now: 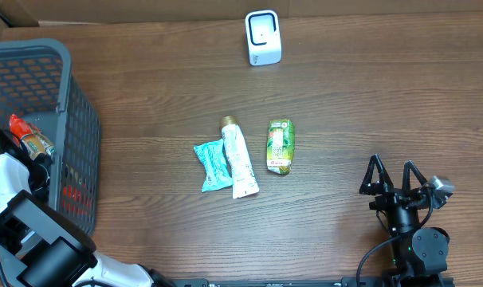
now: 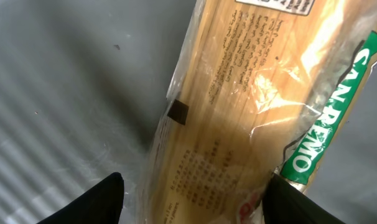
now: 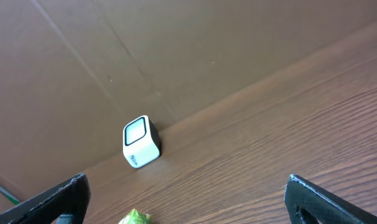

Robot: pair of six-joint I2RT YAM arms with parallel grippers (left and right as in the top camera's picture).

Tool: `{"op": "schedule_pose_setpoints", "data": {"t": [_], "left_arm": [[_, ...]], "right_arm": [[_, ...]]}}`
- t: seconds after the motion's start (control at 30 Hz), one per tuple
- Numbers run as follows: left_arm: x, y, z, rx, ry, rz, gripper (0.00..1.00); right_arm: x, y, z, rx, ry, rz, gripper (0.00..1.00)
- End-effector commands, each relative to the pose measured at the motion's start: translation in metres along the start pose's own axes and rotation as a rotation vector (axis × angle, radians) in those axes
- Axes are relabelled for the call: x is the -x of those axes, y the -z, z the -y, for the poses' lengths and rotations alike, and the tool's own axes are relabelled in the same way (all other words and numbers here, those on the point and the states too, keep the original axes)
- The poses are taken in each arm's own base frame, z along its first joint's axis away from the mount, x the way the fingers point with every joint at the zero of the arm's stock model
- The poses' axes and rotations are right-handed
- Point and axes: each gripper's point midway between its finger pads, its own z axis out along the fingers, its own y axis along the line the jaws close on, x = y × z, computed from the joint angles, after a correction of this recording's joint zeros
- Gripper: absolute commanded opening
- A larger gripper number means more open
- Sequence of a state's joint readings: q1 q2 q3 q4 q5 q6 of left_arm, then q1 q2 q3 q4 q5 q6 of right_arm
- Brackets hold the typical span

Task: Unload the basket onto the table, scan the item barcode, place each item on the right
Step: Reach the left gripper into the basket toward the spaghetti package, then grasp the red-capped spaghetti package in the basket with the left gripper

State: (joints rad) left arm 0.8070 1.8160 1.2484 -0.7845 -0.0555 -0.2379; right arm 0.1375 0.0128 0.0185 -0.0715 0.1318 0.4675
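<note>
- Basket [image 1: 66,72]: grey mesh, at the far left of the table [image 1: 345,96]; the left arm reaches down into it.
- Left gripper [image 2: 195,202]: inside the basket, jaws part open, one on each side of the pasta packet [image 2: 238,112]. A strip of basket floor shows between one finger [image 2: 101,202] and the film, so no pinch appears closed.
- Item in hand: the pasta packet lies on the basket floor, clear film over pale strands, with a green label band [image 2: 328,118] along one edge. No barcode shows on the visible face.
- Step, as judged: the pick from the basket, at the point of straddling the packet.
- Teal sachet [image 1: 212,165], tube [image 1: 239,159] and green pouch [image 1: 280,147]: side by side at mid-table, apart from both grippers.
- Scanner [image 1: 263,37]: white, at the far edge. The next move calls for closing squarely on the packet, lifting it clear of the basket wall, and turning its barcode face toward the scanner window.
- Right gripper [image 1: 394,177]: jaws spread wide, empty, above the table at the near right, well apart from every item.
</note>
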Motion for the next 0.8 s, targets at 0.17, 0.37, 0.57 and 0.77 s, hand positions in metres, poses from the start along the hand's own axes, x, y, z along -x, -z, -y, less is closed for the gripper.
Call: {"op": "schedule_pose_setpoints", "data": {"t": [0.17, 0.37, 0.57, 0.77], "left_arm": [[-0.019, -0.015, -0.012, 0.05, 0.01, -0.059, 0.64], [-0.019, -0.015, -0.012, 0.05, 0.01, -0.059, 0.69], [-0.023, -0.025, -0.011, 0.051, 0.007, -0.078, 0.63], [-0.035, -0.047, -0.011, 0.056, 0.004, -0.132, 0.41]], "right_arm": [[0.0, 0.0, 0.003, -0.007, 0.001, 0.009, 1.0], [0.0, 0.0, 0.003, -0.007, 0.001, 0.009, 1.0], [0.0, 0.0, 0.003, -0.007, 0.001, 0.009, 1.0], [0.0, 0.0, 0.003, -0.007, 0.001, 0.009, 1.0]]}}
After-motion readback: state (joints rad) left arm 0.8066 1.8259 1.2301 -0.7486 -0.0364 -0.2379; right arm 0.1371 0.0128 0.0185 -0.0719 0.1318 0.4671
